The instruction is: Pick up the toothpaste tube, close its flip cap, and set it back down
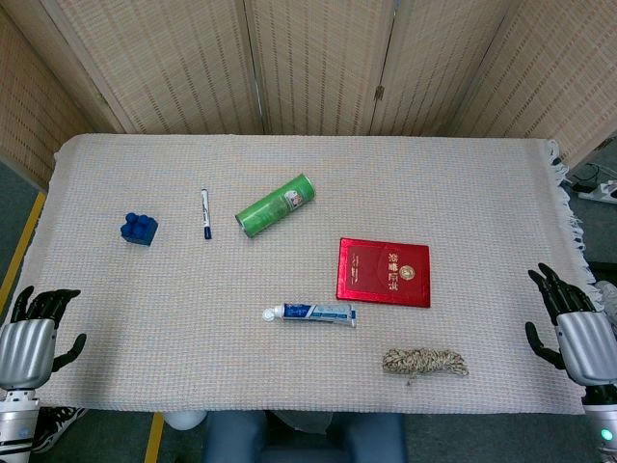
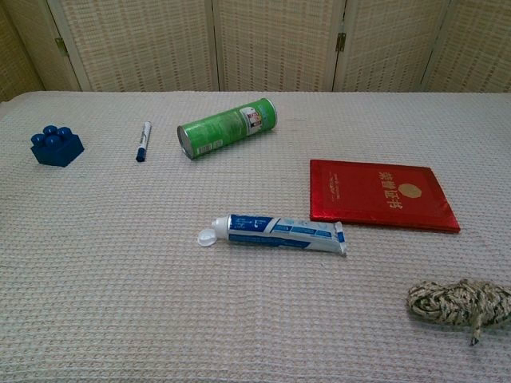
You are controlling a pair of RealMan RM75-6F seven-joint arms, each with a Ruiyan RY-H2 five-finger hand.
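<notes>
So far both hands, left hand (image 1: 31, 340) and right hand (image 1: 576, 333), hover empty with fingers apart at the desk's (image 1: 482, 174) near corners. The toothpaste tube (image 2: 279, 233) lies flat mid-desk, flip cap (image 2: 207, 238) open, just beside the red booklet (image 2: 375, 194); a low grasp might squeeze paste out or nudge the booklet.

Gold characters and a round emblem are stamped on the red booklet (image 2: 382, 195) but cannot be read; print on the toothpaste tube (image 2: 281, 232) and green can (image 2: 227, 128) is too small.

One tube (image 1: 310, 313), can (image 1: 276, 204), marker (image 1: 205, 213), brick (image 1: 140, 229), booklet (image 1: 384, 272), rope (image 1: 424, 363).
</notes>
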